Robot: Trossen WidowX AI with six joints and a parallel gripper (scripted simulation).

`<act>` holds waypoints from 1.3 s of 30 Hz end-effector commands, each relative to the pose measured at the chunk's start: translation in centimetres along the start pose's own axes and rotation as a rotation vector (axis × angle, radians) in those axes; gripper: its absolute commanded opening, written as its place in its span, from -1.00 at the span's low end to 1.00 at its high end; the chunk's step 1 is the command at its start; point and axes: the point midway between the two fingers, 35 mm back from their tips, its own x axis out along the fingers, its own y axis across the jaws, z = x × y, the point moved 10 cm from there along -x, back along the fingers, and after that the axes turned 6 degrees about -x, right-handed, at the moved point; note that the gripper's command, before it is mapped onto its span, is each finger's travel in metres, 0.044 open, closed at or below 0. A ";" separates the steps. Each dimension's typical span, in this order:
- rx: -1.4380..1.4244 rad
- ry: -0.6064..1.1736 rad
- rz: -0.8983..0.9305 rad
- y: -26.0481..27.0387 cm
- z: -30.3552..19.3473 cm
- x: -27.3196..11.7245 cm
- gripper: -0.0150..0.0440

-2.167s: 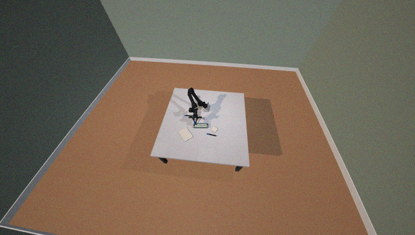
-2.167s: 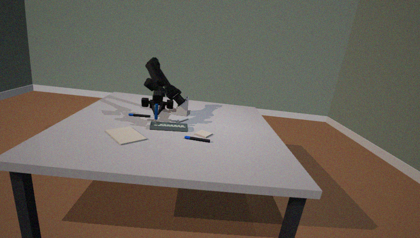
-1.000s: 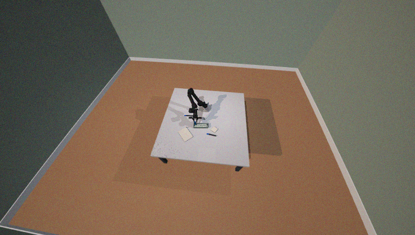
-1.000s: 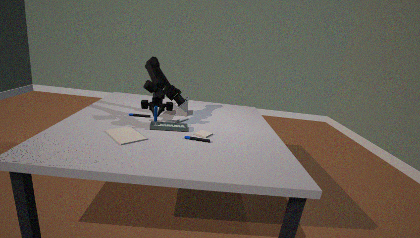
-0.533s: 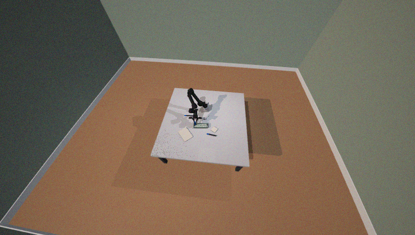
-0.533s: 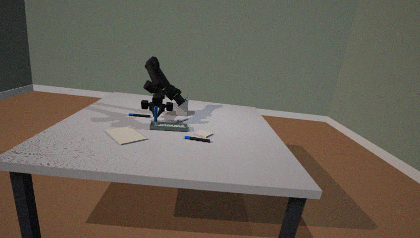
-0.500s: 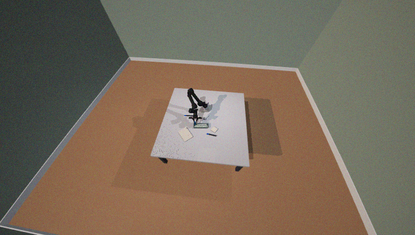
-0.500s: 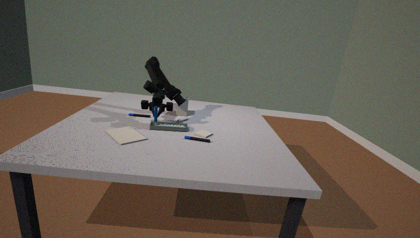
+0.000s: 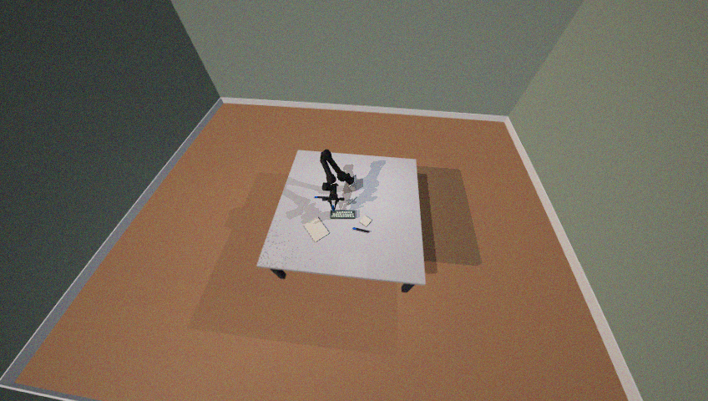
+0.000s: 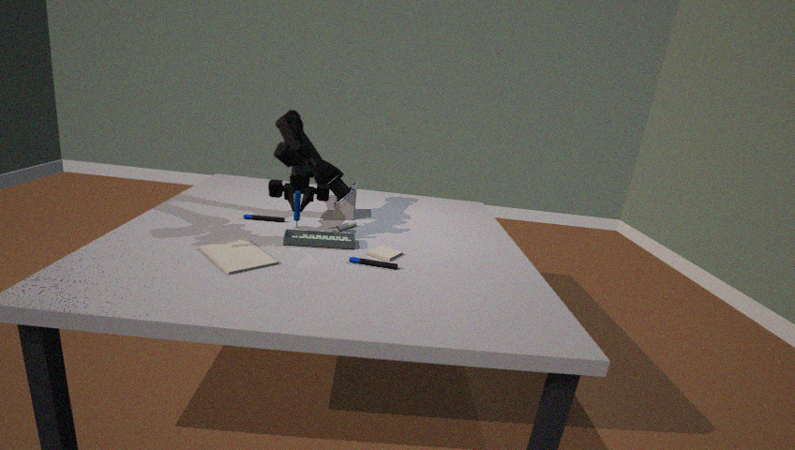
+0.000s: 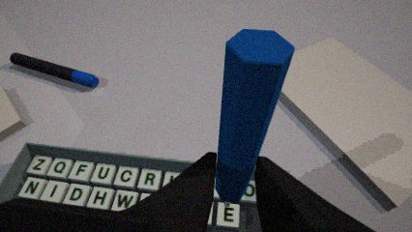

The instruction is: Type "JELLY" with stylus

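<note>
Jaws pinching blue stylus (image 11: 251,116), upright above keyboard (image 11: 97,179); tip near E key (image 11: 228,213).

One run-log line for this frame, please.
gripper: shut on blue stylus | stylus: upright over keyboard | E key: visible beside tip | contact: cannot tell

Fingers clamped on stylus (image 11: 251,111)
</note>
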 end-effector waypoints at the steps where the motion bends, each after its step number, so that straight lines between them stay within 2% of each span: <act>1: 0.009 -0.002 -0.011 -0.3 0.6 -0.5 -0.22; 3: 0.001 -0.001 -0.002 -0.1 0.2 -0.2 -0.21; 8: 0.001 -0.001 -0.002 -0.1 0.2 -0.2 -0.32; 10: 0.001 -0.002 -0.002 0.2 0.3 -0.2 -0.49; 32: 0.010 -0.067 -0.013 8.9 -0.5 -2.1 -0.49; 39: 0.011 -0.072 -0.014 9.4 -0.8 -2.3 -0.49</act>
